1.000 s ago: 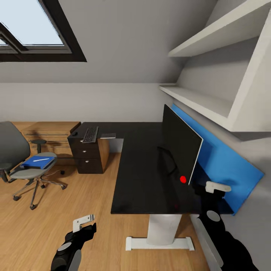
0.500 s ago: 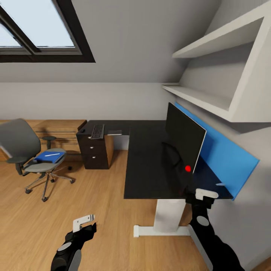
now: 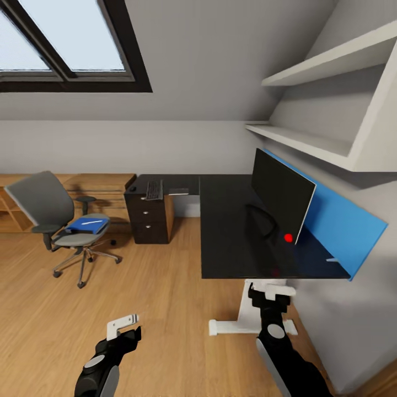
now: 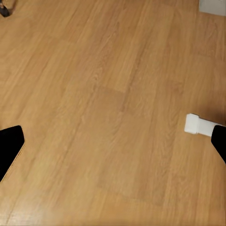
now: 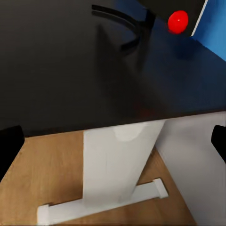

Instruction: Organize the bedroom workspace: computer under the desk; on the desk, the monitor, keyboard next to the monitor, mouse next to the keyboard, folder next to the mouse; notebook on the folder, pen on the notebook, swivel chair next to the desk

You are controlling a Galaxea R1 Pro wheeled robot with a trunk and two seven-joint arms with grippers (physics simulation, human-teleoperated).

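The black desk carries the monitor along its blue back panel. The monitor's round stand and red light show in the right wrist view. At the far end, over the drawers, lie the keyboard, the small mouse and the dark notebook. To the left stands the swivel chair, with the blue folder on its seat and the white pen on the folder. My left gripper hangs open over the floor. My right gripper is open, just before the desk's near edge. The computer is out of view.
White shelves jut from the wall above the monitor. A low oak dresser runs along the back wall behind the chair. The desk's white leg and foot stand right in front of my right gripper. Wood floor lies below my left gripper.
The whole view has shifted, so the desk and chair look farther off and more to the right. My right gripper has come down from beside the monitor to below the desk's near edge.
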